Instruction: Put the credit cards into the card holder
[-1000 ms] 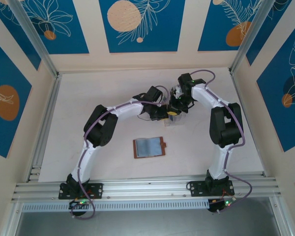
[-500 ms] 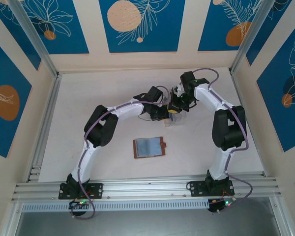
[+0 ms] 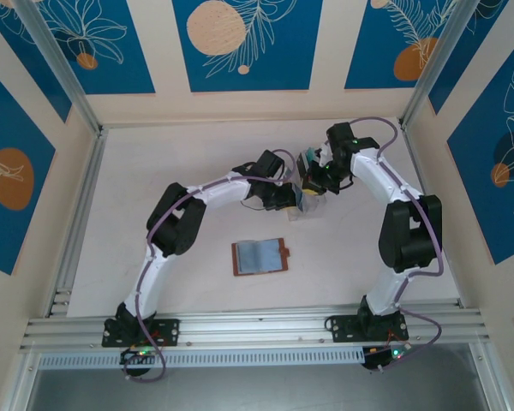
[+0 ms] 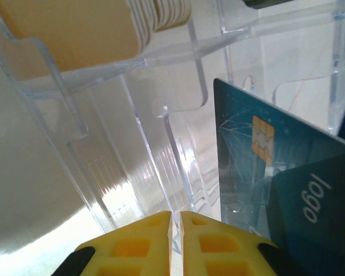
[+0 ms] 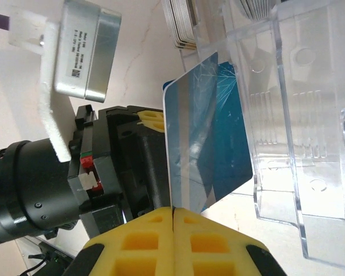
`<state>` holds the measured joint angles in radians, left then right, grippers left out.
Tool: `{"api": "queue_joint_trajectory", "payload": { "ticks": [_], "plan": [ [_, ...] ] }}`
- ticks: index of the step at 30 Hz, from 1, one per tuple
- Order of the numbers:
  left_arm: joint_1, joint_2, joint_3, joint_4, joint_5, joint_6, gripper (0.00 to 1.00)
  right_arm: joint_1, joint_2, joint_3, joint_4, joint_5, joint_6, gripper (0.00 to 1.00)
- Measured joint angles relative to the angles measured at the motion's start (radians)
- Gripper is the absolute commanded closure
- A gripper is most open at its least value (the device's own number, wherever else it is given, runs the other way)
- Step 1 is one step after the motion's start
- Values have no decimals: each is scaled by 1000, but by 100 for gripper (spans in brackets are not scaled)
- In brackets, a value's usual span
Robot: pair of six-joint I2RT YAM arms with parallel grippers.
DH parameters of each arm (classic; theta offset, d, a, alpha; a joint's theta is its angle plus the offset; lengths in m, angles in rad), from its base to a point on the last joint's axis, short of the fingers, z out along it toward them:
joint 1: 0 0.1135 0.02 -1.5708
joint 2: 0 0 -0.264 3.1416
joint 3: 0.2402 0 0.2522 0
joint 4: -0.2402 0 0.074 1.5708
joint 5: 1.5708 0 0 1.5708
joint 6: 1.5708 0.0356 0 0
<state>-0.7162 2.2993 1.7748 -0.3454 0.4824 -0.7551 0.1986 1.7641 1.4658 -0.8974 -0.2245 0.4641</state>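
Swinging outward, the right arm's elbow now sits farther to the right than it did a second ago, and its wrist has drawn a little away from the clear rack (image 3: pixel 307 207). The left arm and the wallet (image 3: pixel 259 256) have not budged. The right gripper (image 5: pixel 173 211) has its yellow tips pressed together on the near edge of a blue card (image 5: pixel 210 144). That card sticks out from the tips just beside the rack's open side, and I can't tell whether it touches the wall. The left gripper (image 4: pixel 175 215) is low at the foot of the rack, its tips all but together with a thin slit between them. Whether a lip of plastic is caught in there I cannot tell. More cards, a cream stack (image 4: pixel 75 29) among them, sit in the rack's slots. The wallet lies open, well apart from the rack on the side toward the arm bases.

From where I stand, the step in hand looks like getting that one card clear of the rack. To do it well I'd draw it along its own plane until its corners are free of the slot walls. A sideways pull could drag the light rack or twist the card in so narrow a pinch. The left arm looks best used as an anchor at the rack's foot. Only then would I carry the card to the wallet, edge-on for a pocket.
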Motion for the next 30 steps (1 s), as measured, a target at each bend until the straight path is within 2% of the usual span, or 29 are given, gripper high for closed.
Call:
{"api": "queue_joint_trajectory", "payload": {
  "ticks": [16, 21, 24, 30],
  "plan": [
    [80, -164, -133, 80, 90, -36, 88, -3, -39, 5, -31, 55, 0, 100],
    [100, -221, -238, 118, 97, -51, 88, 8, -66, 7, -45, 88, 0, 100],
    [117, -279, -327, 121, 101, -49, 88, 43, -104, 8, -56, 111, -2, 100],
    [119, -474, -494, 61, 86, 28, 87, 195, -192, -4, -50, 119, -12, 100]
  ]
}}
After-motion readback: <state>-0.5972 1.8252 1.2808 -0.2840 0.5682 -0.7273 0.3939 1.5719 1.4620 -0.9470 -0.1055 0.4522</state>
